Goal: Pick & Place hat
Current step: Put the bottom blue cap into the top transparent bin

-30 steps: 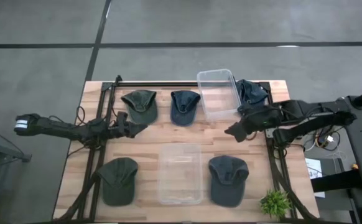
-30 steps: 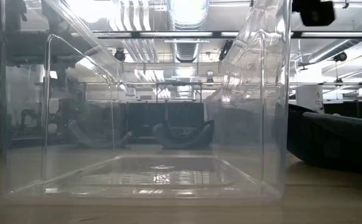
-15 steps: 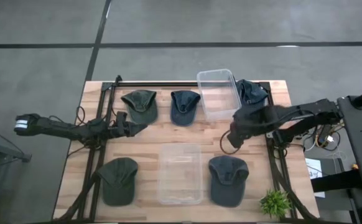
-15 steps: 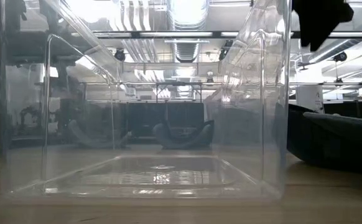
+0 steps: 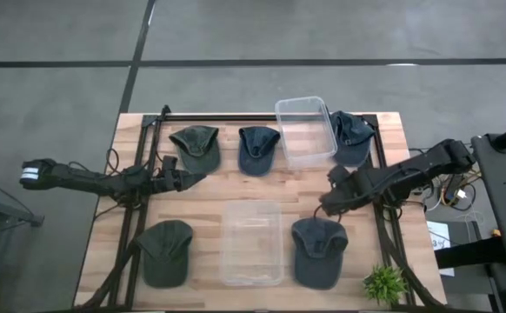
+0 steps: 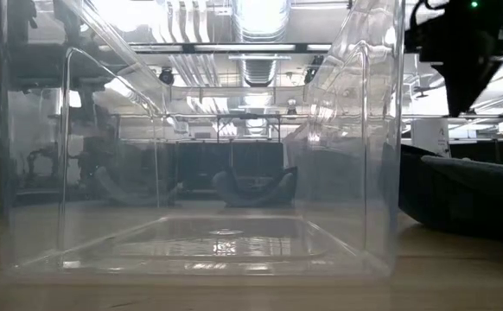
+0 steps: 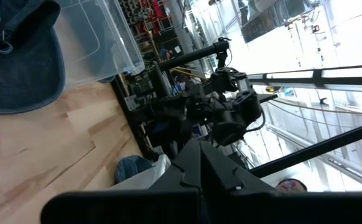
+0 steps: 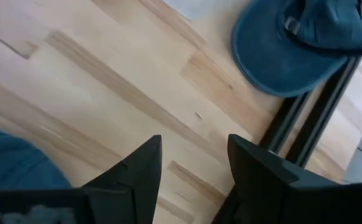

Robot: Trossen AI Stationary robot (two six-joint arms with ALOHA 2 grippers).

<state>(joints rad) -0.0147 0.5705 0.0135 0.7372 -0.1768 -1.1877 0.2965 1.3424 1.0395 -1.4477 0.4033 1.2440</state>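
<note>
Right gripper, fingers spread, has dropped nearer the faded blue, round-crowned cap just below it; left gripper pressed together, unmoved.

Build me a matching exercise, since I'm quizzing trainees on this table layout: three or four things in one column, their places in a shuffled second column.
Things:
1. Small green potted plant
2. Clear plastic bin, front one
3. Right gripper
4. Left gripper

Places:
A. Above bare wood just behind the front right blue cap
B. Front right corner of the wooden table
C. In front of the back left olive green cap
D. Between the two front caps

Pairs: 1-B, 2-D, 3-A, 4-C
</note>
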